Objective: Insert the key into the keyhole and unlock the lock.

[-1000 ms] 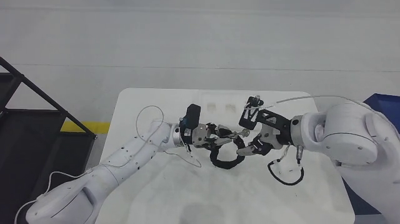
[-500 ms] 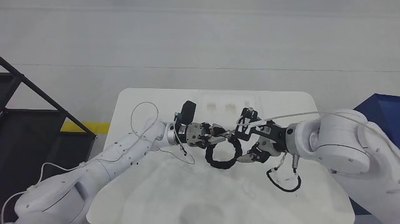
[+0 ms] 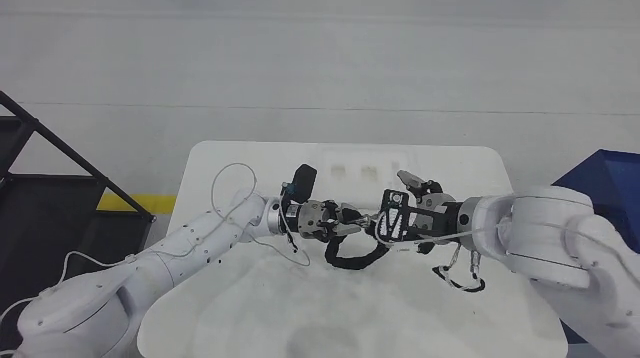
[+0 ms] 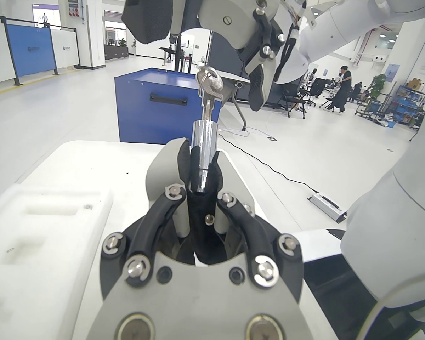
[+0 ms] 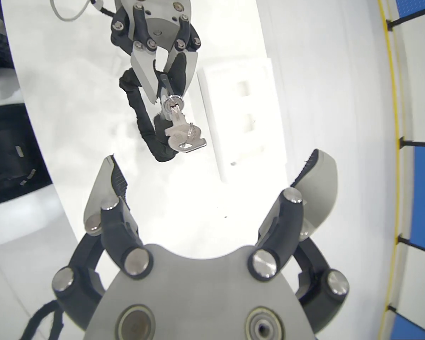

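While left hand (image 4: 200, 166) clamps lock (image 4: 205, 136), right hand (image 5: 214, 166) gapes.

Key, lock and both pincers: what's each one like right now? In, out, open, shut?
Left pincer: shut.
Right pincer: open.
Shiny silver lock cylinder: clamped in the left pincer; unlocked or not, cannot tell.
Small silver metal key: in the lock's keyhole, free of the right pincer.
Black cable loop: curving down beside the lock.
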`<state>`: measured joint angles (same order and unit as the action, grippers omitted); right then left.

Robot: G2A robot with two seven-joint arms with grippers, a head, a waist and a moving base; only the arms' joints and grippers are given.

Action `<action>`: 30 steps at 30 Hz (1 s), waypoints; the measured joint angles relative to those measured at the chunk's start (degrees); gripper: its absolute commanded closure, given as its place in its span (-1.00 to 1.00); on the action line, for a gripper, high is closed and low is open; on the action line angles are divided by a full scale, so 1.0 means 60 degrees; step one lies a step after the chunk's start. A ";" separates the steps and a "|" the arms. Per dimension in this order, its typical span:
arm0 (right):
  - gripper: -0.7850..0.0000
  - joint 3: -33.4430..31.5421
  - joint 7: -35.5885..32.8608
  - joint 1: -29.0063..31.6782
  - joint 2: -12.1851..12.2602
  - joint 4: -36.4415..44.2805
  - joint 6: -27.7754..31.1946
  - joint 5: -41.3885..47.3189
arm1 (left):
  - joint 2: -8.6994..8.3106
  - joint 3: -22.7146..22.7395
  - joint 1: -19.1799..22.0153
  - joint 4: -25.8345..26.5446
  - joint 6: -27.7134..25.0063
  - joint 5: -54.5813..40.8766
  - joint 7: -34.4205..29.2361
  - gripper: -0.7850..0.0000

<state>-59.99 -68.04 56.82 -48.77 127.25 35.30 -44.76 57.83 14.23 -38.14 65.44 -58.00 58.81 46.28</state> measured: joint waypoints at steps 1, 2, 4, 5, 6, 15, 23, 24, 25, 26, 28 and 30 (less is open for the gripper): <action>-1.00 -0.0016 0.0167 0.0050 0.0015 0.0089 0.0216 -0.0244 | -0.0009 -0.0035 0.0023 0.0004 0.0000 -0.0022 0.0000 1.00; -1.00 -0.0025 0.0264 0.0091 0.0025 0.0150 0.0324 -0.0429 | -0.0014 -0.0054 0.0038 0.0005 0.0000 -0.0047 0.0000 1.00; -0.65 -0.0027 0.0506 0.0172 0.0039 0.0282 0.0481 -0.0796 | -0.0027 -0.0072 0.0056 0.0015 0.0000 -0.0121 0.0000 1.00; -0.56 -0.0001 0.0590 0.0196 0.0042 0.0325 0.0567 -0.0940 | -0.0032 -0.0081 0.0056 0.0020 0.0000 -0.0138 0.0000 1.00; -0.52 0.0046 0.0648 0.0211 0.0044 0.0356 0.0668 -0.1071 | -0.0036 -0.0093 0.0054 0.0023 0.0000 -0.0147 0.0000 1.00; 0.20 0.0788 0.0978 -0.0039 -0.0040 0.0354 0.1067 -0.1830 | -0.0036 -0.0268 0.0059 0.0067 0.0000 -0.0168 0.0000 1.00; 0.22 0.1119 0.0919 -0.0236 -0.0098 0.0378 0.1032 -0.2135 | -0.0044 -0.0408 0.0127 0.0087 0.0000 -0.0225 0.0000 1.00; 0.22 0.1131 0.0897 -0.0246 -0.0099 0.0388 0.1033 -0.2145 | -0.0045 -0.0417 0.0135 0.0090 0.0000 -0.0231 0.0000 1.00; 0.20 0.1142 0.0882 -0.0255 -0.0098 0.0406 0.1036 -0.2159 | -0.0047 -0.0424 0.0145 0.0093 0.0000 -0.0232 0.0000 1.00; 0.22 0.1151 0.0879 -0.0262 -0.0094 0.0424 0.1037 -0.2180 | -0.0050 -0.0431 0.0153 0.0093 0.0000 -0.0230 0.0000 1.00; 0.23 0.1179 0.0882 -0.0278 -0.0075 0.0465 0.1042 -0.2249 | -0.0060 -0.0439 0.0169 0.0087 0.0000 -0.0231 0.0000 1.00; 0.30 0.1203 0.0889 -0.0290 -0.0053 0.0495 0.1047 -0.2303 | -0.0073 -0.0441 0.0183 0.0087 0.0000 -0.0241 0.0000 1.00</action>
<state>-52.78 -62.70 55.08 -49.09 130.21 41.58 -58.58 57.39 11.59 -37.05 65.96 -58.00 57.36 46.28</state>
